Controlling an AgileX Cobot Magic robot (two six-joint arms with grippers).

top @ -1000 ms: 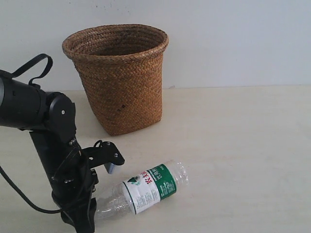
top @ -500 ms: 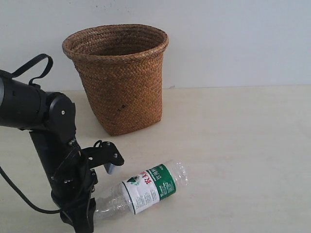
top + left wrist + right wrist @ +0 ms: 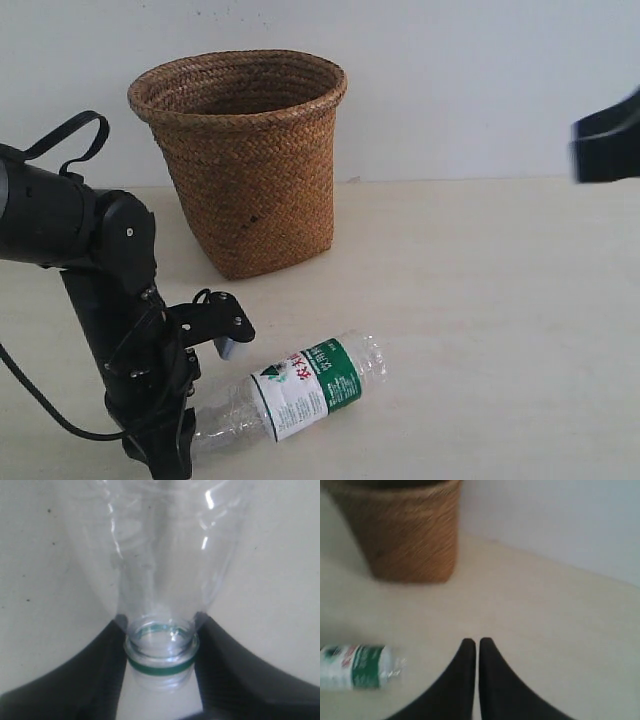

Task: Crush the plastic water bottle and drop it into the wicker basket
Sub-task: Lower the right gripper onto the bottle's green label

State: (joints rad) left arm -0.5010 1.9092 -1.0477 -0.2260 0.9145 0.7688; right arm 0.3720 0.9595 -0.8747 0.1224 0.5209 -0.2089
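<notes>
The plastic water bottle (image 3: 305,385) lies on its side on the table, label up, in front of the wicker basket (image 3: 250,180). My left gripper (image 3: 197,428) is at the bottle's mouth end. In the left wrist view its two dark jaws press on either side of the clear neck (image 3: 160,630), just above the green ring (image 3: 161,668); no cap shows on the open mouth. My right gripper (image 3: 608,140) hangs blurred at the upper right, far from the bottle. Its fingers (image 3: 478,642) are shut on nothing, with the bottle (image 3: 355,666) and basket (image 3: 410,535) ahead of them.
The basket stands upright near the back wall, its wide rolled rim (image 3: 240,75) open upward. The pale table (image 3: 480,330) stretches bare to the right of the bottle. The left arm's black body and cable (image 3: 80,230) fill the lower left.
My right gripper has come into the exterior view at the upper right edge. The bottle and left arm have barely moved.
</notes>
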